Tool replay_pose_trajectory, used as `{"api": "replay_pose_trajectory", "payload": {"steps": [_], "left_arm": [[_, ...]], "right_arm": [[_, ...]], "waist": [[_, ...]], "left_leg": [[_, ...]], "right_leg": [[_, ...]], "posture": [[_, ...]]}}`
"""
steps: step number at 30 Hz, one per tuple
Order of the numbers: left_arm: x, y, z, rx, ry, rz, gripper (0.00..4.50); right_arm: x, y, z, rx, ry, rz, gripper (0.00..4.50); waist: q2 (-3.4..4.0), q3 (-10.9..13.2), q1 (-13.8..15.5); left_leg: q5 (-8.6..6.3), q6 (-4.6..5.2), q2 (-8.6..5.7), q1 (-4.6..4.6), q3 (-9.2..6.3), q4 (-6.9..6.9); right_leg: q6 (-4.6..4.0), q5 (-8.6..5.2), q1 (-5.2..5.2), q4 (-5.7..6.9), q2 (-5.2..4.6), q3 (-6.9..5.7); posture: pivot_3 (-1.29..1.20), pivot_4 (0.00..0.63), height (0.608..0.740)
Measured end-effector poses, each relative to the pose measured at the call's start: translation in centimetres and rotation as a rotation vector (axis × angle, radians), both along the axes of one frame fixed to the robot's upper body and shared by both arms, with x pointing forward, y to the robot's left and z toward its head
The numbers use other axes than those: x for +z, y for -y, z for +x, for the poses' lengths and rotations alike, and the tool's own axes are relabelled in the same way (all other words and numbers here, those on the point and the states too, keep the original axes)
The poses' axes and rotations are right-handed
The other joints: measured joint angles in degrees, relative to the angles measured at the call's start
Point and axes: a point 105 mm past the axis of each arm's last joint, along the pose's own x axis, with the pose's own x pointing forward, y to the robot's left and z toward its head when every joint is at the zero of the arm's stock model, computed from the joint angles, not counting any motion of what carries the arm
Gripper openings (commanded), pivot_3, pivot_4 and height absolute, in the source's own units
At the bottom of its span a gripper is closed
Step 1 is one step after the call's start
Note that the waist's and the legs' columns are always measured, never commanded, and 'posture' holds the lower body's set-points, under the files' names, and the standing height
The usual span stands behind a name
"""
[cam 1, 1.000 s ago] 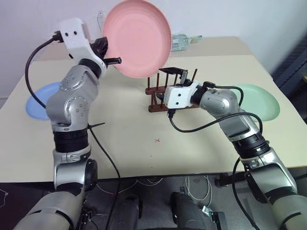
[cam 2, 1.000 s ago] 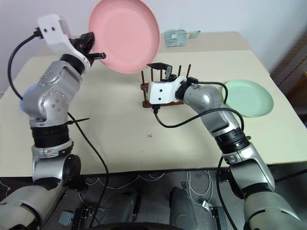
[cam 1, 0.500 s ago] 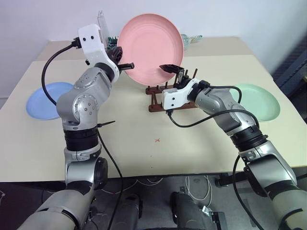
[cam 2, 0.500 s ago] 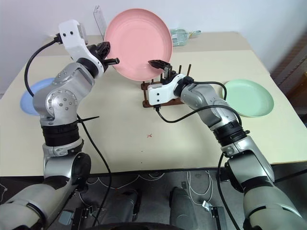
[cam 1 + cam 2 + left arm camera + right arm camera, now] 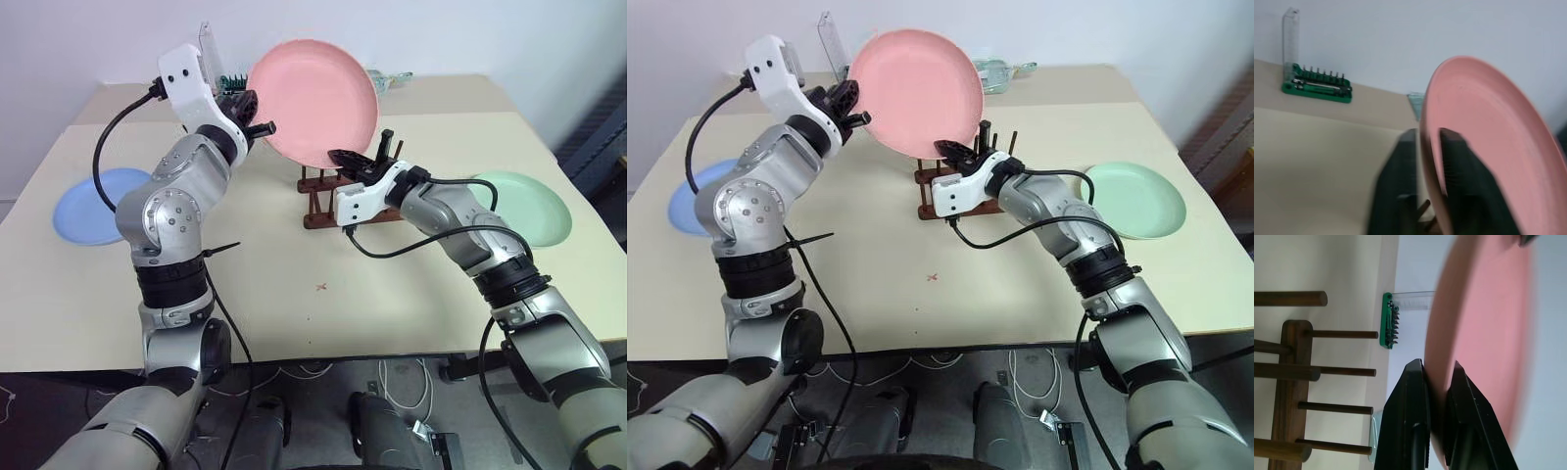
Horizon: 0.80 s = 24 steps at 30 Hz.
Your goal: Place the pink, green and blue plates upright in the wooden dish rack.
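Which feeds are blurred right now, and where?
Left wrist view: the round salmon-pink plate is soft, and the left tool is smeared at its base. Right wrist view: the plate's far edge is streaked, while the dark wooden rack pegs stay crisp. Head views: sharp, evenly lit.

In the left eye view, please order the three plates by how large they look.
1. pink plate, largest; it is held up nearer the camera, so true size is unsure.
2. green plate and blue plate look alike; the blue is partly hidden.

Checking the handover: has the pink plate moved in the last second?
Yes. The pink plate has come down and rightward toward the wooden dish rack.
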Motion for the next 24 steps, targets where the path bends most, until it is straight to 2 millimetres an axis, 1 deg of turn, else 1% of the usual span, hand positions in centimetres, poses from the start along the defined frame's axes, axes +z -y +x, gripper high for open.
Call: {"api": "replay_pose_trajectory", "payload": {"steps": [1, 2, 3, 4, 6, 8, 9, 11, 12, 14, 16, 18, 20, 22, 24], "left_arm": [[0.3, -0.1, -0.1, -0.009, 0.019, -0.048, 2.53], [0.9, -0.5, -0.2, -0.01, 0.047, -0.107, 2.95], [1.8, -1.3, -0.2, 0.009, 0.086, -0.17, 2.95], [2.8, -2.7, -0.3, 0.051, 0.131, -0.226, 2.95], [4.2, -5.5, -0.5, 0.145, 0.199, -0.262, 2.95], [4.4, -7.9, -0.7, 0.224, 0.233, -0.235, 2.95], [3.9, -8.9, -0.7, 0.254, 0.235, -0.202, 2.95], [2.0, -10.2, -0.3, 0.291, 0.198, -0.11, 2.95], [0.8, -10.6, -0.1, 0.292, 0.172, -0.075, 2.95], [-1.7, -10.9, 0.2, 0.267, 0.115, -0.031, 2.95], [-3.8, -10.8, 0.2, 0.223, 0.072, 0.045, 2.95], [-6.3, -10.2, -0.1, 0.15, 0.027, 0.143, 2.95], [-9.0, -9.2, -0.7, 0.057, -0.024, 0.215, 2.95], [-11.4, -7.8, -1.2, -0.041, -0.072, 0.25, 2.95], [-13.0, -6.5, -2.0, -0.125, -0.097, 0.268, 2.95]], "right_arm": [[0.2, 0.2, 0.0, -0.004, -0.005, 0.024, 0.0], [0.4, 0.5, 0.0, -0.011, -0.015, 0.054, 0.0], [0.6, 1.1, 0.0, -0.019, -0.035, 0.102, 0.0], [0.8, 1.8, 0.0, -0.031, -0.062, 0.163, 0.0], [1.4, 3.3, 0.2, -0.056, -0.116, 0.275, 0.0], [2.2, 4.8, 0.0, -0.057, -0.191, 0.417, 0.0], [2.7, 5.2, -0.3, -0.038, -0.243, 0.505, 0.0], [3.7, 5.8, -1.2, 0.035, -0.394, 0.698, 0.0], [4.0, 6.0, -1.8, 0.077, -0.47, 0.769, 0.0], [4.7, 6.4, -2.8, 0.174, -0.636, 0.928, 0.0], [5.4, 6.9, -3.8, 0.255, -0.773, 1.023, 0.0], [5.1, 7.5, -4.3, 0.277, -0.896, 1.059, 0.0], [4.4, 7.8, -4.3, 0.267, -0.978, 1.083, 0.0], [3.7, 7.9, -4.1, 0.254, -1.023, 1.096, 0.0], [3.2, 8.0, -3.8, 0.245, -1.057, 1.131, 0.0]], "waist": [[0.0, 0.0, 0.03], [0.0, 0.0, 0.03], [-0.02, 0.01, 0.05], [-0.02, 0.01, 0.01], [-0.01, 0.01, -0.13], [-0.01, 0.0, -0.12], [0.0, 0.0, -0.14], [0.01, 0.0, -0.1], [0.01, 0.0, -0.08], [0.01, 0.0, 0.0], [0.01, 0.0, 0.15], [0.02, -0.01, 0.14], [0.05, -0.02, 0.03], [0.06, -0.02, -0.06], [0.06, -0.02, -0.1]], "left_leg": [[0.0, 0.0, 0.0, 0.0, 0.0, 0.0], [0.0, 0.0, 0.0, 0.0, 0.0, 0.0], [0.0, 0.0, 0.01, -0.01, 0.0, 0.0], [0.0, 0.0, 0.01, 0.0, 0.0, 0.0], [0.0, 0.0, 0.01, 0.04, 0.07, -0.02], [0.0, 0.0, 0.02, 0.05, 0.08, -0.03], [0.0, 0.01, 0.02, 0.05, 0.08, -0.02], [0.0, 0.02, 0.01, 0.05, 0.06, 0.0], [0.0, 0.03, 0.01, 0.05, 0.05, 0.03], [-0.02, 0.07, 0.0, 0.03, 0.0, 0.06], [-0.18, 0.33, 0.0, 0.03, -0.02, 0.07], [-0.21, 0.4, 0.0, 0.04, 0.0, 0.07], [-0.22, 0.41, 0.01, 0.06, 0.02, 0.06], [-0.22, 0.41, 0.03, 0.06, 0.03, 0.05], [-0.22, 0.41, 0.03, 0.06, 0.04, 0.06]], "right_leg": [[0.0, 0.0, 0.0, 0.0, 0.0, 0.0], [0.0, 0.0, 0.0, -0.01, 0.0, 0.0], [-0.01, 0.0, 0.0, -0.01, 0.0, 0.0], [-0.01, 0.01, 0.0, -0.01, 0.0, 0.0], [-0.02, 0.01, 0.0, -0.01, 0.0, 0.04], [-0.02, 0.01, 0.01, 0.0, 0.01, 0.05], [-0.02, 0.01, 0.02, 0.0, 0.01, 0.05], [-0.02, 0.02, 0.06, 0.01, 0.01, 0.05], [-0.02, 0.02, 0.06, 0.01, 0.01, 0.05], [-0.03, 0.03, 0.08, 0.02, 0.01, 0.04], [-0.04, 0.03, 0.08, 0.03, 0.01, 0.03], [-0.04, 0.03, 0.08, 0.03, 0.01, 0.03], [-0.05, 0.03, 0.08, 0.05, 0.01, 0.03], [-0.08, 0.04, 0.05, 0.07, 0.02, 0.03], [-0.08, 0.05, 0.05, 0.08, 0.01, 0.04]], "posture": [[0.0, 0.15, 0.74], [0.0, 0.15, 0.74], [0.0, 0.15, 0.74], [0.0, 0.15, 0.74], [0.0, 0.15, 0.74], [0.0, 0.15, 0.74], [0.0, 0.15, 0.74], [0.0, 0.15, 0.74], [0.0, 0.15, 0.74], [0.0, 0.15, 0.74], [0.0, 0.15, 0.74], [0.0, 0.15, 0.74], [0.0, 0.15, 0.74], [0.0, 0.15, 0.74], [0.0, 0.15, 0.74]]}}
